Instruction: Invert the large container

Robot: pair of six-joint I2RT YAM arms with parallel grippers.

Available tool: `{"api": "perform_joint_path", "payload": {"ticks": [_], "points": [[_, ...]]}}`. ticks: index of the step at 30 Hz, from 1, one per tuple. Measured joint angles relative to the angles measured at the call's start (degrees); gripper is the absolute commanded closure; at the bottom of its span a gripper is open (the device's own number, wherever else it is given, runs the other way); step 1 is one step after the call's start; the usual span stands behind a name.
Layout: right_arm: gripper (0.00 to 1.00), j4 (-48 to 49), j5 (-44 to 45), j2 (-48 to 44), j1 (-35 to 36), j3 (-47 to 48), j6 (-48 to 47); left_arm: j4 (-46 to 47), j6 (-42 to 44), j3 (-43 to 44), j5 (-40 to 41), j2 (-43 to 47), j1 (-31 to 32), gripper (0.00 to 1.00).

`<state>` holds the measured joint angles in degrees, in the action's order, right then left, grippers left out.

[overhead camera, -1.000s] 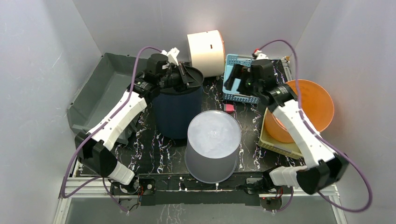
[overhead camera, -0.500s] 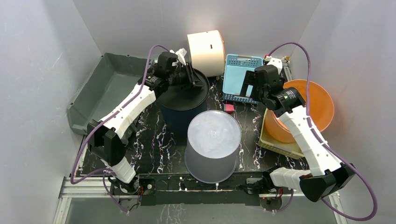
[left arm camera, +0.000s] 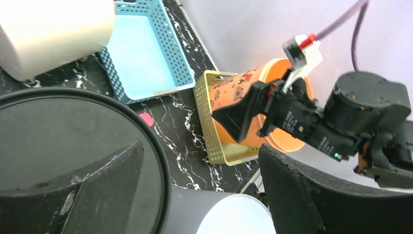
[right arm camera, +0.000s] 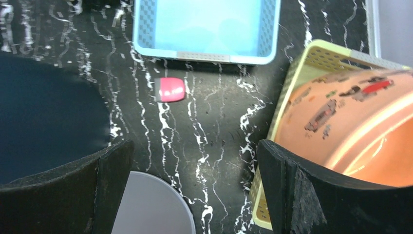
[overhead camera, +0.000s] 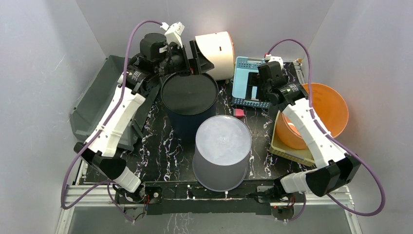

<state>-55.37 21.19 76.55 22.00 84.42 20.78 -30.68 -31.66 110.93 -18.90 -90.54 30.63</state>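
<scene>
My left gripper has just let go and lifted, jaws spread and empty. The dark blue container stands bottom-up on the tabletop; the flip looks done.

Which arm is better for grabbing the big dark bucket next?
The left one, probably. Its open left gripper hangs right beside the dark bucket at its far rim, while the right gripper, also open, is by the blue basket, farther off.
</scene>
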Motion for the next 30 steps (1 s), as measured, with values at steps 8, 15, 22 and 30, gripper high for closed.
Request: {"api": "perform_joint_path", "payload": {"ticks": [8, 15, 22, 30], "points": [[0.02, -1.09, -0.94, -0.68, 0.00, 5.57, -1.95, 1.27, -0.26, -0.87, -1.68, -5.27, 10.73, 0.13], [0.02, -4.55, 14.10, -8.04, -0.04, 7.30, -2.75, 1.09, 1.09, 3.85, -1.20, -19.58, 13.88, 0.13], [0.02, -6.49, 16.52, -9.16, -0.33, 4.22, -2.69, -3.23, 4.50, 7.43, 5.70, -20.72, 13.49, 0.12], [0.02, -5.75, 12.11, -5.11, -0.33, 7.45, -3.52, -2.51, 5.84, 3.69, 6.75, -16.63, 8.61, 0.12]]}}
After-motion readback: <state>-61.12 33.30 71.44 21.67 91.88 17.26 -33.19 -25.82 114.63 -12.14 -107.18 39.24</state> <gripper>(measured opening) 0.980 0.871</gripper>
